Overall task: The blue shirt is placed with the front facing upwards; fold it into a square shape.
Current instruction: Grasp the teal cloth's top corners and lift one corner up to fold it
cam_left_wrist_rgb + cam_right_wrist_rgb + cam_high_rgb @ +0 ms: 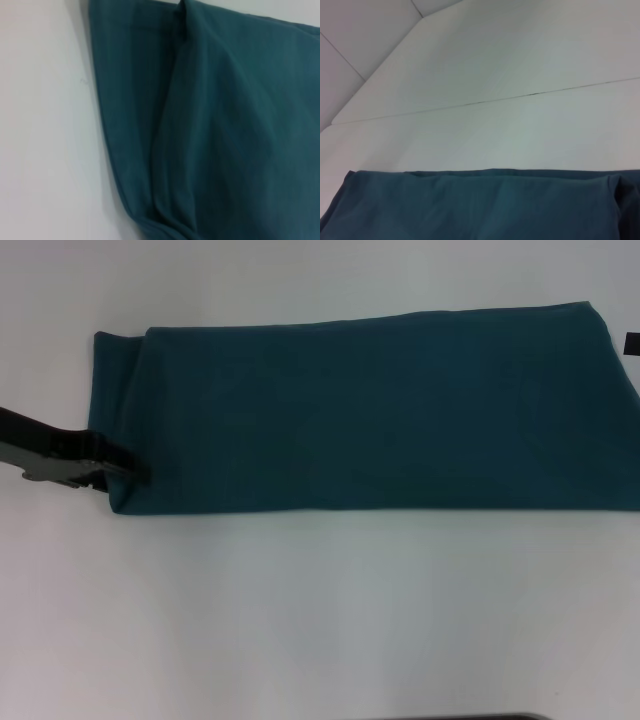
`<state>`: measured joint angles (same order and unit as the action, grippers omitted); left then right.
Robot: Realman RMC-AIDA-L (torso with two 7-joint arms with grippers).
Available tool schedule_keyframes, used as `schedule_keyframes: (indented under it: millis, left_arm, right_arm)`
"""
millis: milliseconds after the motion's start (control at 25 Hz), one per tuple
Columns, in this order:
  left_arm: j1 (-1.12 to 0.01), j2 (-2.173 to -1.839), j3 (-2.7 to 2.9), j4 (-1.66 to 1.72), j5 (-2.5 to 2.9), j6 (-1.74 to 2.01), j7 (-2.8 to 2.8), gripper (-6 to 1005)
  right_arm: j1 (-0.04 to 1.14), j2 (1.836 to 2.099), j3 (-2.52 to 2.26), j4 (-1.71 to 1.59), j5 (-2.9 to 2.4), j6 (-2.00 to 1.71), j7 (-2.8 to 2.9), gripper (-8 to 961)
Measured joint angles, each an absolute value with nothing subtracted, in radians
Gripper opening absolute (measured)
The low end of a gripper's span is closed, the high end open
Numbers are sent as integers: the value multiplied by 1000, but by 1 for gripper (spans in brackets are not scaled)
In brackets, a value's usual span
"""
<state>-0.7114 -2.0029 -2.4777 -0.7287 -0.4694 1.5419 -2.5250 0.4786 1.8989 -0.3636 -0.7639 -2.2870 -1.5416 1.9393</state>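
**A:** Where's the left gripper (128, 472) right now?

**B:** Low at the left end of the blue shirt (370, 410), coming in from the left side of the head view, its tip right on the near-left corner of the cloth. Whether it's pinching the fabric or just touching it, I can't tell; the fingers run into the dark cloth.

**A:** And the shirt itself?

**B:** It stretches away from that gripper as one long band across the white table (320, 620), plain teal side up, no lettering showing. Just beside the gripper there's a second layer edge, a fold line running across the band near its left end.

**A:** Left wrist view?

**B:** Only cloth (225, 130) with soft creases, and table next to it.

**A:** The right gripper?

**B:** Not visible. Its wrist camera looks over a shirt edge (480, 205) onto bare table.
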Motion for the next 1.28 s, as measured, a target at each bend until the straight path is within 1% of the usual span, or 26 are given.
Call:
schedule_keyframes:
  millis: [200, 760, 1040, 1280]
  left_arm:
    - [-701, -1997, -2478, -737, -469, 1539, -2525, 593]
    - [-697, -1994, -2477, -742, -457, 1535, -2524, 586]
    - [-719, -2003, -2477, -743, -465, 1536, -2513, 573]
    - [-724, -2005, -2477, -743, -464, 1537, -2513, 561]
  right_arm:
    - [480, 1899, -364, -764, -2286, -1542, 1938, 885]
    - [480, 1899, -364, -764, -2277, -1542, 1939, 885]
    - [480, 1899, -364, -764, -2276, -1542, 1940, 884]
    - [482, 1899, -364, -764, -2276, -1542, 1940, 883]
